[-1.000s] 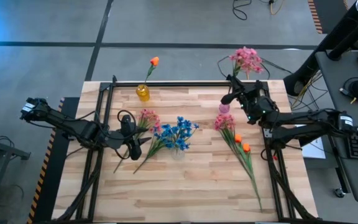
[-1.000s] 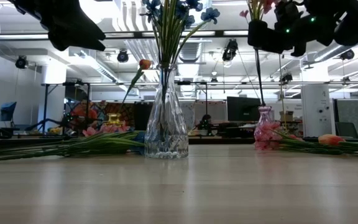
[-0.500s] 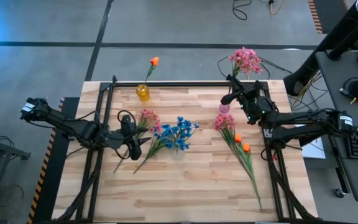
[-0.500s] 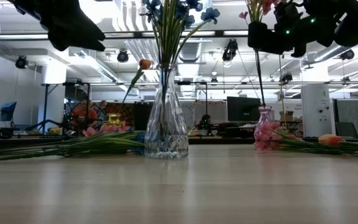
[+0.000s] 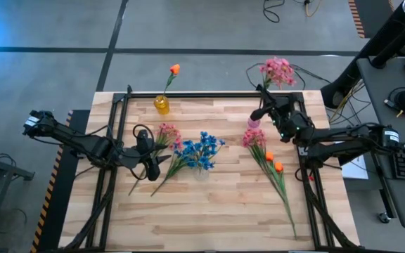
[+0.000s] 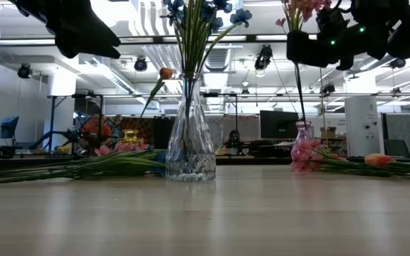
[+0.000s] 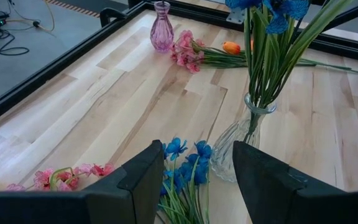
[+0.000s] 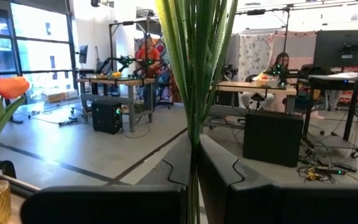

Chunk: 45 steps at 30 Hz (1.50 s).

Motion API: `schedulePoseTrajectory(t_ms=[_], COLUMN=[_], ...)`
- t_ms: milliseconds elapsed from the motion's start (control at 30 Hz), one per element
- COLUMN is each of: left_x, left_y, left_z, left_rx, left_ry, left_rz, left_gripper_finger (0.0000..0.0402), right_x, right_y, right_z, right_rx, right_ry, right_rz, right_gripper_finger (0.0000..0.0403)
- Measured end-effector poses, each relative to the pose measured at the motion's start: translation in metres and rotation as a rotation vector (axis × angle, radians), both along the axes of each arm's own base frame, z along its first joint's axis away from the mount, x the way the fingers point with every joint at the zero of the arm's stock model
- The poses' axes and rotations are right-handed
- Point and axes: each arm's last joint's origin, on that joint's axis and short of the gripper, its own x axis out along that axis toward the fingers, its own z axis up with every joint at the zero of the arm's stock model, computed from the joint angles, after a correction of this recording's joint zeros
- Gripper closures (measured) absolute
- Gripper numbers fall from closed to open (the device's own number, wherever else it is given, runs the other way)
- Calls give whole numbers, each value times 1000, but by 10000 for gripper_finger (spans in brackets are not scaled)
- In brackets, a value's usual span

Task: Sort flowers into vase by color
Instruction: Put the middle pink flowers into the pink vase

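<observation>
Pink spray point(image 5: 278, 70), light and floppy, stalk pinched tight in my right hand point(image 5: 264, 111); left hand point(image 5: 148, 151) hovers open, empty.

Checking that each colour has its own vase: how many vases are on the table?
3: a yellow vase at the far edge holding an orange bud, a clear vase mid-table holding blue flowers, and a pink vase on the right, below the right pincer's pink stems.

I see a wooden table point(image 5: 223, 204) carrying three vases. Loose flowers point(image 5: 271, 165) lie by its right edge, more point(image 5: 166, 133) by its left.
</observation>
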Motion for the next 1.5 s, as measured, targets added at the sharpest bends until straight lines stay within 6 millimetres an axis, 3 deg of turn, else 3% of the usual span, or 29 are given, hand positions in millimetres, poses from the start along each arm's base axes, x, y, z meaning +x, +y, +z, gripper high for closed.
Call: schedulePoseTrajectory(t_ms=[1500], left_x=[0], left_y=[0], left_z=[0], left_rx=[6], left_ry=[3], left_rz=[-3], left_gripper_finger=[226], right_x=[-2], right_y=[1], right_z=[-3], right_rx=[-12], right_ry=[5], right_rz=[6], right_gripper_finger=[390])
